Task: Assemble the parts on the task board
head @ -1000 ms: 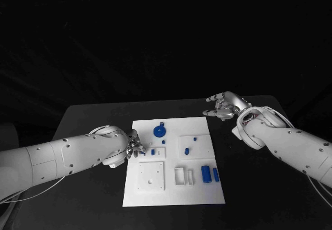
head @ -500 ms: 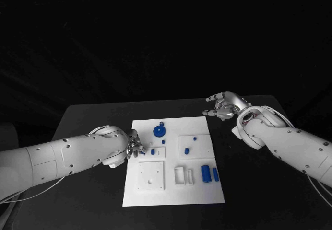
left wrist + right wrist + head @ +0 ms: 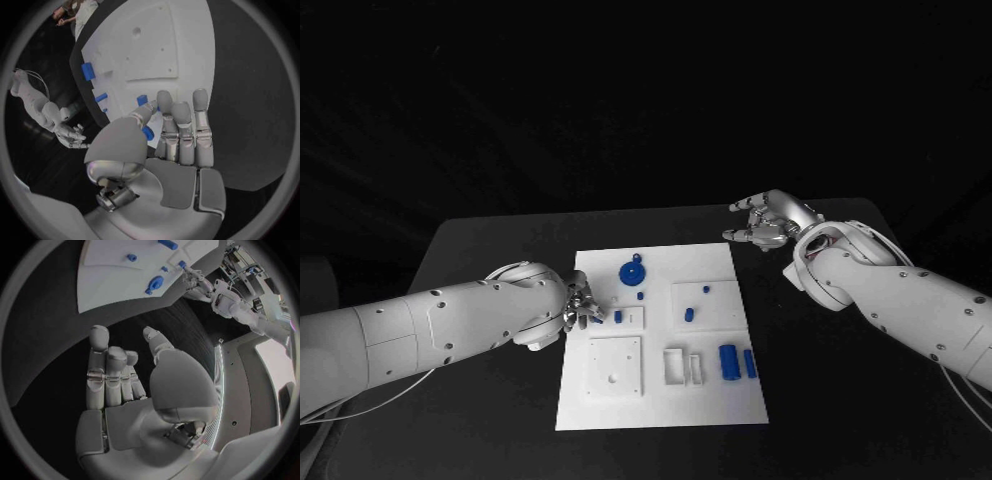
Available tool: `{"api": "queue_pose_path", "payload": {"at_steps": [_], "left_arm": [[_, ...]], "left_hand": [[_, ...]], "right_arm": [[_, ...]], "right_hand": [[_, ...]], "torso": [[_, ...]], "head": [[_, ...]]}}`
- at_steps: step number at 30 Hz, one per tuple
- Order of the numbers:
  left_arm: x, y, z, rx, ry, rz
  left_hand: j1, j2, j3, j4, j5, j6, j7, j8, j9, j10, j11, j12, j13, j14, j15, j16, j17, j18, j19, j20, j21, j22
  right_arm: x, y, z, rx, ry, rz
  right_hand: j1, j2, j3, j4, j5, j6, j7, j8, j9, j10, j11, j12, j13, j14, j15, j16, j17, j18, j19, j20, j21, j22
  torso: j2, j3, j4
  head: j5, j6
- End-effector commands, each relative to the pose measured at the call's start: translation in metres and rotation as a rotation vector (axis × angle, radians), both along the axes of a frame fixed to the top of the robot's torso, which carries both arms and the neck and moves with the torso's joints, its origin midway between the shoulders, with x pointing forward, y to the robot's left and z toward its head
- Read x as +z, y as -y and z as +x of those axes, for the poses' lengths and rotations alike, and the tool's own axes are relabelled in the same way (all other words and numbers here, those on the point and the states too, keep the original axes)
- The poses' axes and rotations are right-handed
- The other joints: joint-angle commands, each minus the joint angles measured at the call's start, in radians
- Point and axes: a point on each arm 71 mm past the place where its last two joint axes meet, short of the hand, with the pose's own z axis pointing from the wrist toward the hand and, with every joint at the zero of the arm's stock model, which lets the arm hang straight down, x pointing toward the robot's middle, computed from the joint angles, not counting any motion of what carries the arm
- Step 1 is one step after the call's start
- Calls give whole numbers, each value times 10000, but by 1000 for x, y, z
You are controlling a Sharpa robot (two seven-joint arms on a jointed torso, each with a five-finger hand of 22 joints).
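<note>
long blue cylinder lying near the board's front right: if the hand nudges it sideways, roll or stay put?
The long blue cylinder looks rounded and lies on its side on the flat task board, so it would probably roll. It looks small and likely light. Whether a recess holds it cannot be told.

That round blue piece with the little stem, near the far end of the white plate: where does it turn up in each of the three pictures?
Head view: the round blue part lies on the task board, towards its far end, left of the middle.
Left wrist view: I cannot make it out.
Right wrist view: the same part lies near the board's edge closest to the right hand.
Shared landmark: the white task board itself.
</note>
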Motion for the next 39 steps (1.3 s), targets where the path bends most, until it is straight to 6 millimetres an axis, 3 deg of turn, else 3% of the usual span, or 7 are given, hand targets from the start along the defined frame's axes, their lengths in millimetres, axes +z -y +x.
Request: {"api": "queue_pose_path", "payload": {"at_steps": [1, 26, 39], "left_arm": [[-2, 2, -2, -211, -170, -5], [-3, 4, 0, -325, -223, -2], [-7, 7, 0, -388, -310, 7]], "left_hand": [[39, 70, 503, -452, 29, 483, -430, 32, 1104, 82, -22, -29, 9, 75, -13, -35, 9, 42, 65, -6, -3, 173], [66, 56, 476, -412, -44, 464, -420, 6, 1073, 71, -14, -55, 24, 69, -7, -74, 29, 40, 62, 0, -37, 171], [32, -130, 206, -96, -97, 618, -481, -77, 919, 91, -35, -80, 23, 77, -13, -98, 42, 9, 95, 1, -128, 155]], "right_arm": [[0, -1, 0, 101, -36, -79], [0, -1, 0, 96, -41, -82], [0, -1, 0, 96, -44, -84]], "right_hand": [[-15, -5, 63, 23, 58, 26, 55, 8, 16, 39, 49, 59, -5, 21, 70, 22, -11, 206, 413, 75, 14, -8], [-31, -9, 72, 13, 79, 11, 56, 7, 15, 47, 49, 60, -5, 29, 67, 23, -8, 209, 412, 73, 6, -34], [-25, -17, 73, 26, 86, -35, 59, 4, 13, 32, 49, 35, -28, 23, 69, -5, -26, 208, 413, 73, 4, -53]], "torso": [[2, 0, -2], [4, -1, -3], [0, 5, -6]], "head": [[-5, 8], [-37, -5], [-71, -31]]}}
